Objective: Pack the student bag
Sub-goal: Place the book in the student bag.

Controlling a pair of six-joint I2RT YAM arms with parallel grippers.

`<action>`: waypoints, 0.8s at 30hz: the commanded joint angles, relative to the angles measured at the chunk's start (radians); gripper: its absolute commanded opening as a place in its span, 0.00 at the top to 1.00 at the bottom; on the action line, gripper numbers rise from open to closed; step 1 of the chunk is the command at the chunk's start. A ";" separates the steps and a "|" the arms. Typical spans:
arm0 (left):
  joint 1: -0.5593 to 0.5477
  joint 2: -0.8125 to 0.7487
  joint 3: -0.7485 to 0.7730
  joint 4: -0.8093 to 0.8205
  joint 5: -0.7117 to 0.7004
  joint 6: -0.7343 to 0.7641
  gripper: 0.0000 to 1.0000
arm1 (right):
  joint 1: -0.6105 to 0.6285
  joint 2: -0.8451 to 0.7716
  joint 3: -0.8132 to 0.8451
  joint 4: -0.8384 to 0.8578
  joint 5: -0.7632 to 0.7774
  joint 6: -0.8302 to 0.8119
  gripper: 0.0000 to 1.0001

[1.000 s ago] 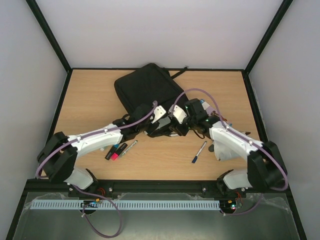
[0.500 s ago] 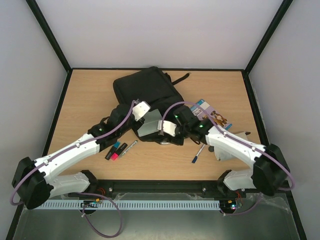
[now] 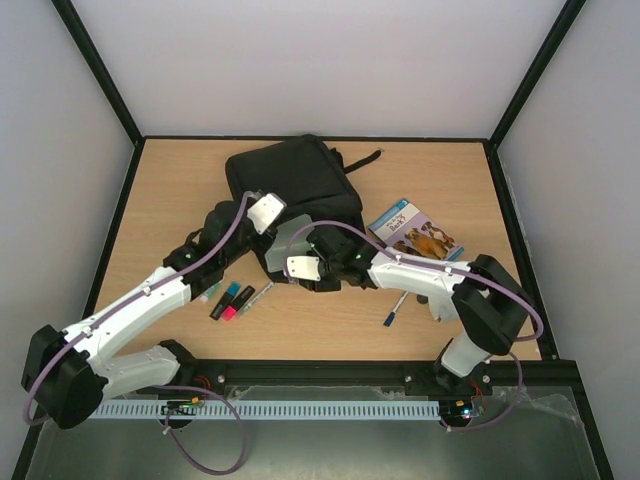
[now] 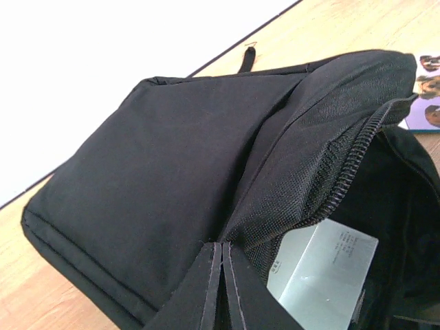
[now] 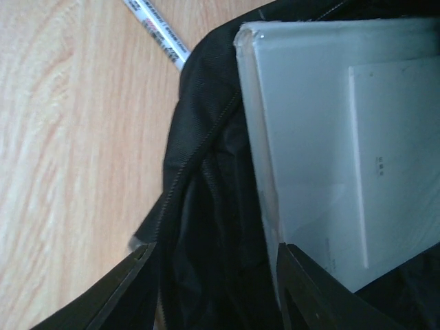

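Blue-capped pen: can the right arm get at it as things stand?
Probably yes: the blue-capped pen lies uncovered beside its forearm, but its jaws must first pull back from the student bag.

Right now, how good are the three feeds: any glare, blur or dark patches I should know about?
Top external: even light, sharp, only soft shadows on the table. Left wrist: background blown out white, the student bag shows crisp weave, its interior almost black. Right wrist: the pale box glares slightly, bag folds beside it lose detail.

The left end effector is closed, right end effector parted.
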 commanded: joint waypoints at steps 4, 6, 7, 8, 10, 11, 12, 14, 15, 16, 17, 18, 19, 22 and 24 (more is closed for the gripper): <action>0.051 0.021 0.075 0.075 0.125 -0.075 0.98 | 0.004 0.078 0.002 0.158 0.076 -0.092 0.57; 0.057 0.021 0.080 0.074 0.135 -0.077 0.98 | 0.004 0.099 0.000 0.193 0.083 -0.103 0.59; 0.061 0.022 0.082 0.075 0.140 -0.080 0.98 | 0.003 0.106 0.002 0.204 0.083 -0.113 0.60; 0.065 0.022 0.084 0.075 0.145 -0.082 0.98 | 0.003 0.115 0.003 0.213 0.082 -0.126 0.60; 0.072 0.022 0.089 0.074 0.155 -0.086 0.98 | 0.004 0.138 0.014 0.212 0.078 -0.149 0.59; 0.074 0.022 0.091 0.074 0.159 -0.089 0.97 | 0.003 0.149 0.018 0.212 0.076 -0.158 0.58; 0.078 0.022 0.091 0.074 0.163 -0.089 0.98 | 0.003 0.161 0.021 0.228 0.078 -0.161 0.58; 0.080 0.022 0.091 0.076 0.170 -0.092 0.98 | 0.003 0.186 0.029 0.271 0.094 -0.142 0.59; 0.081 0.022 0.091 0.076 0.172 -0.093 0.98 | 0.003 0.200 0.035 0.305 0.110 -0.127 0.61; 0.081 0.023 0.091 0.076 0.175 -0.094 0.98 | 0.003 0.212 0.037 0.344 0.132 -0.111 0.62; 0.081 0.023 0.090 0.076 0.178 -0.095 0.98 | 0.003 0.225 0.037 0.384 0.155 -0.105 0.63; 0.083 0.022 0.089 0.074 0.180 -0.095 0.98 | 0.004 0.239 0.034 0.423 0.179 -0.103 0.63; 0.083 0.022 0.090 0.072 0.180 -0.094 0.98 | 0.003 0.254 0.031 0.461 0.202 -0.102 0.64; 0.083 0.022 0.088 0.071 0.183 -0.095 0.98 | 0.003 0.298 0.024 0.570 0.274 -0.104 0.66; 0.082 0.022 0.088 0.068 0.185 -0.096 0.98 | 0.003 0.323 0.026 0.612 0.313 -0.097 0.68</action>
